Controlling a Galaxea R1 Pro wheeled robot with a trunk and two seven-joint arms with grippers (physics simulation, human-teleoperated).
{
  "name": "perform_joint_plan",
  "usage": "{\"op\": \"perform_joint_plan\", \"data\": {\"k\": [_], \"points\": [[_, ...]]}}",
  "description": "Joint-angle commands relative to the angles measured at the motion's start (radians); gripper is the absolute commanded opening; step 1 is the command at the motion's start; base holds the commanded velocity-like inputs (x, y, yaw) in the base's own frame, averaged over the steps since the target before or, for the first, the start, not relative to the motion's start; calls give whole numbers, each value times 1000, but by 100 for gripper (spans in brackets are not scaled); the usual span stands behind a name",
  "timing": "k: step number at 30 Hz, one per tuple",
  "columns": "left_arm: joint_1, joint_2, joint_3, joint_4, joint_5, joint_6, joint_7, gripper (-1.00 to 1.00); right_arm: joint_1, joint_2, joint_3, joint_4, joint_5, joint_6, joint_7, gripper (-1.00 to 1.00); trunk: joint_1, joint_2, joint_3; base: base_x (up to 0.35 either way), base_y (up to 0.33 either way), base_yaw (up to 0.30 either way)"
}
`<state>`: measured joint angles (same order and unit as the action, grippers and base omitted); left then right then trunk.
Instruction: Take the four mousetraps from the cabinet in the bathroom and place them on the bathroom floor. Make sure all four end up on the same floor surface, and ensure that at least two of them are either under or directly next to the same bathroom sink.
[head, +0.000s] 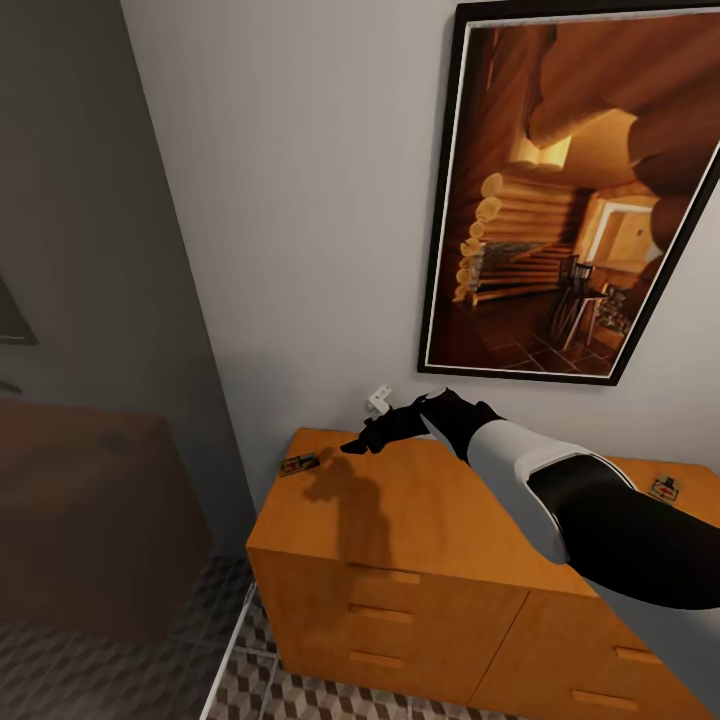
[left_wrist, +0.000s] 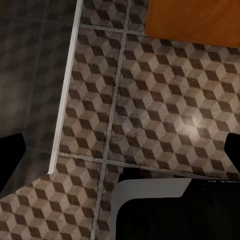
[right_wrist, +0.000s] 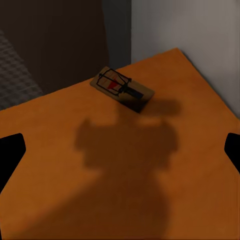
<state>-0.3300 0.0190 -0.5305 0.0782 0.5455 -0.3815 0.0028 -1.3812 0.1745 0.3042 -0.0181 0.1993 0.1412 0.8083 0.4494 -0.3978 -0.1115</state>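
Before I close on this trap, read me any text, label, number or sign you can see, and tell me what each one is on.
No text reads clearly.
Left wrist view: pale mirrored marks on the dark arm housing, too small to read.
Mousetrap near the cabinet's left corner: a red patch, no legible letters.
Mousetrap at the cabinet's right end: red-and-white marking, too blurred.
Framed log-cabin picture: no words visible.

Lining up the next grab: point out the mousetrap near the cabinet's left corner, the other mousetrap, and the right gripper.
Left mousetrap (right_wrist: 122, 89): right wrist view, wooden plate.
Right-hand mousetrap (head: 665, 489): head view, plate centre.
Right gripper (head: 355, 446): head view, between fingertips.
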Motion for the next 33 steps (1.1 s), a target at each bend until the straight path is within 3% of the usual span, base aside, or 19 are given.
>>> {"op": "perform_joint_plan", "data": {"k": [1, 18, 33], "points": [[-1, -1, -8, 3, 4, -5, 0, 100, 0, 0, -6, -2, 8, 5, 3, 100, 1, -2, -2, 0, 0, 0], [-1, -1, -8, 3, 4, -5, 0, 100, 1, 0, -7, -2, 8, -45, 7, 100, 1, -2, -4, 0, 0, 0], [-1, -1, -8, 3, 4, -5, 0, 100, 1, 0, -7, -2, 8, -48, 8, 100, 1, -2, -25, 0, 0, 0]]}}
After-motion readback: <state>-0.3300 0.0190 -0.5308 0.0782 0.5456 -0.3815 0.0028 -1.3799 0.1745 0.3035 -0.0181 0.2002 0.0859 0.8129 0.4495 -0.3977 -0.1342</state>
